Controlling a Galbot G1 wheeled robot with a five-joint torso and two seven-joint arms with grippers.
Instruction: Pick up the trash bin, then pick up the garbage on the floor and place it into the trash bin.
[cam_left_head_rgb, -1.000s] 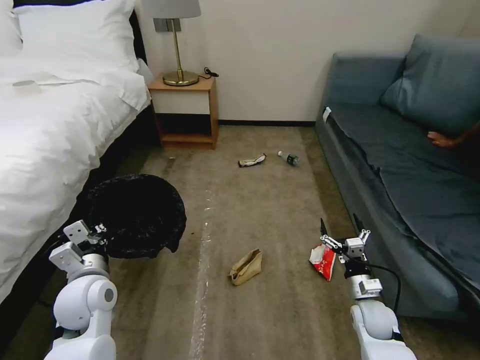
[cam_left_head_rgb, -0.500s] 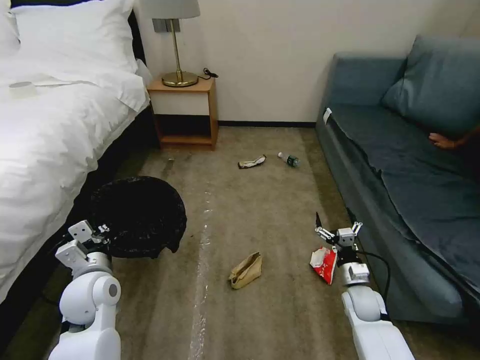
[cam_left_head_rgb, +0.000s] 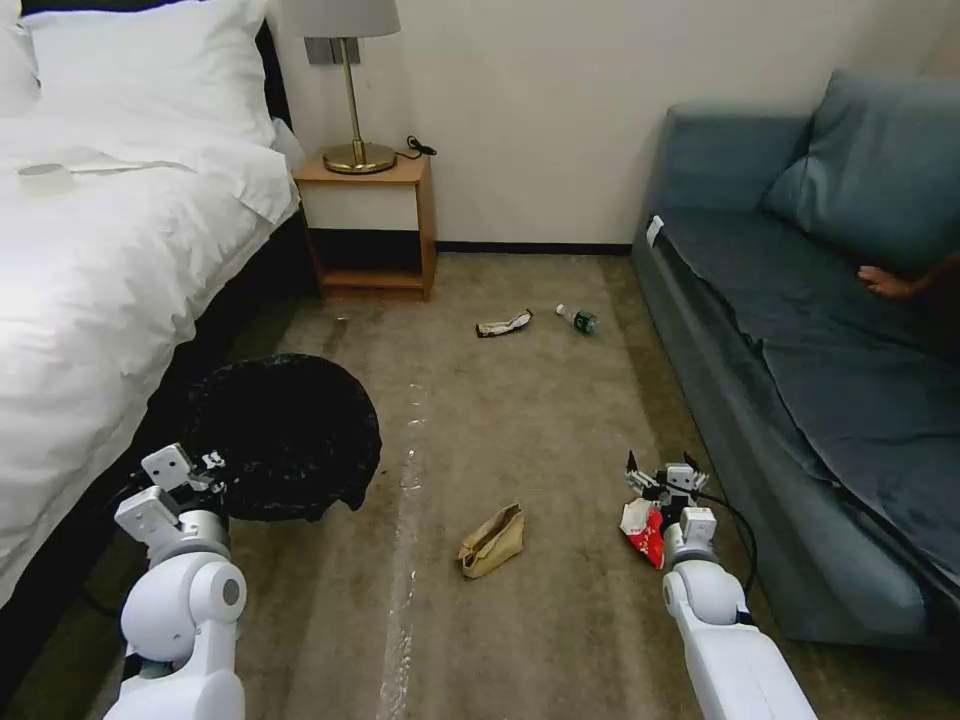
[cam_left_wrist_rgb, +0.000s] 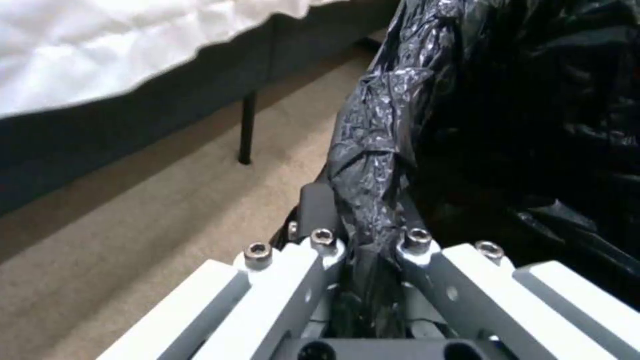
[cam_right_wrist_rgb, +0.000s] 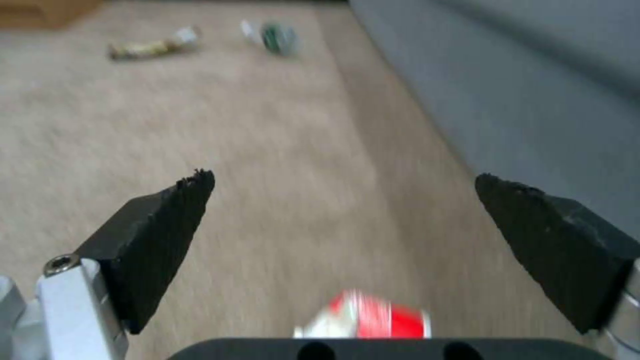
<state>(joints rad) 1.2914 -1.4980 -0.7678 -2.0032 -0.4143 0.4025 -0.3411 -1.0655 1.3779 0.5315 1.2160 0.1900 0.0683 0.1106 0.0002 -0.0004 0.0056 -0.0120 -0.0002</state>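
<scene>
The trash bin (cam_left_head_rgb: 285, 435), lined with a crinkly black bag, hangs off the floor beside the bed, and my left gripper (cam_left_head_rgb: 205, 465) is shut on its bag-covered rim (cam_left_wrist_rgb: 373, 200). My right gripper (cam_left_head_rgb: 660, 470) is open, low over the carpet, just past the red-and-white snack wrapper (cam_left_head_rgb: 643, 530), which shows right beneath it in the right wrist view (cam_right_wrist_rgb: 363, 317). A crumpled tan paper bag (cam_left_head_rgb: 493, 538) lies mid-floor. Farther off lie a flat light-coloured wrapper (cam_left_head_rgb: 503, 323) (cam_right_wrist_rgb: 153, 45) and a small clear bottle (cam_left_head_rgb: 578, 318) (cam_right_wrist_rgb: 273, 36).
A white bed (cam_left_head_rgb: 110, 250) runs along the left, with a wooden nightstand (cam_left_head_rgb: 375, 220) and lamp at the wall. A blue-grey sofa (cam_left_head_rgb: 800, 360) lines the right, close to my right arm. Carpet between them is open. A person's hand (cam_left_head_rgb: 885, 282) rests on the sofa.
My right gripper has dropped lower and drawn back toward me, down to the snack wrapper. The bin in my left gripper has shifted slightly.
</scene>
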